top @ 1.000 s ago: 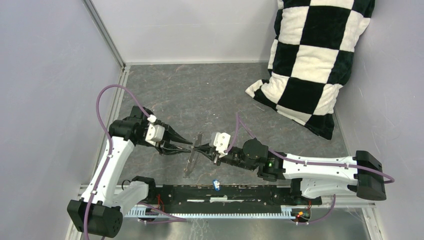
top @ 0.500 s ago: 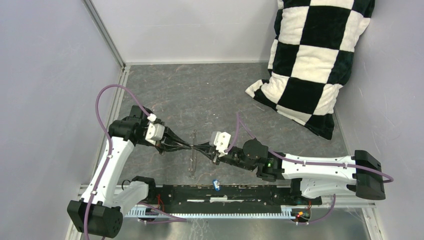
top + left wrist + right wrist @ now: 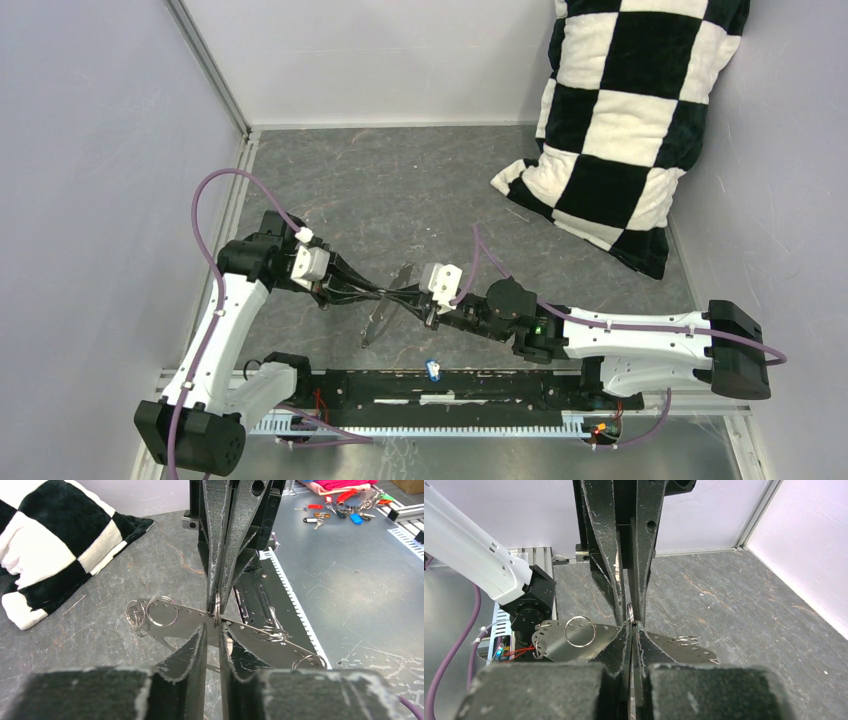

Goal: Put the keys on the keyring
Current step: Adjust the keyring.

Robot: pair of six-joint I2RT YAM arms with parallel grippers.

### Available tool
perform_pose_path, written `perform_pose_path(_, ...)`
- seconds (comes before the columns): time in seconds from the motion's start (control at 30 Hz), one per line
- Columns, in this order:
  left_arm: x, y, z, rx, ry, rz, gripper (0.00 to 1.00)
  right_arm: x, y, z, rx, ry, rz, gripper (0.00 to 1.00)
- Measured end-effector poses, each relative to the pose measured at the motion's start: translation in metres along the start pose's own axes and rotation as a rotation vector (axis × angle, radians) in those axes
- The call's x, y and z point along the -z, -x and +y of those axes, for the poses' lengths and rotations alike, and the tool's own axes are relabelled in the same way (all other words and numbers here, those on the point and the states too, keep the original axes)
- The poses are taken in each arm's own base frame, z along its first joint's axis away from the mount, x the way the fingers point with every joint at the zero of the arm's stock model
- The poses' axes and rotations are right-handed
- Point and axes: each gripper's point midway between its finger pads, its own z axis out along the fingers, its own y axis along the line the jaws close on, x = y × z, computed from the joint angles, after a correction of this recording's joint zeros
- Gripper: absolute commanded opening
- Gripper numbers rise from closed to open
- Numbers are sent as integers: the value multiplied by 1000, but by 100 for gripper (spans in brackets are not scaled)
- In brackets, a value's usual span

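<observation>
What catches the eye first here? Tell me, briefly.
The left gripper and right gripper meet tip to tip at centre over a perforated metal plate hung with split rings; the right gripper is shut on it. A big black-and-white checkered pillow leans in the far right corner. A tiny blue key lies on the black rail at the near edge.

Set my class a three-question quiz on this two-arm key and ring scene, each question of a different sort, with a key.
1. True or false: the blue key hangs from a ring on the metal plate.
2. What leans in the far right corner in the top view? A) checkered pillow B) red box C) mug
3. Fill in: the right gripper has its jaws ____ on the plate's edge.

Key: 1 false, it lies apart on the black rail near the arm bases; 2 A; 3 shut.
</observation>
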Motion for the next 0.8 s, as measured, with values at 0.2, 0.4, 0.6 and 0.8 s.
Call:
perform_pose_path(0.2, 0, 0, 0, 0, 0, 0, 29, 0, 2, 2, -3, 9, -8, 1)
perform_pose_path(0.4, 0, 0, 0, 0, 0, 0, 27, 0, 2, 3, -4, 12, -9, 1)
perform_pose_path(0.6, 0, 0, 0, 0, 0, 0, 16, -1, 2, 3, -4, 13, -9, 1)
perform_pose_path(0.8, 0, 0, 0, 1, 0, 2, 9, -2, 0, 4, -4, 13, -9, 1)
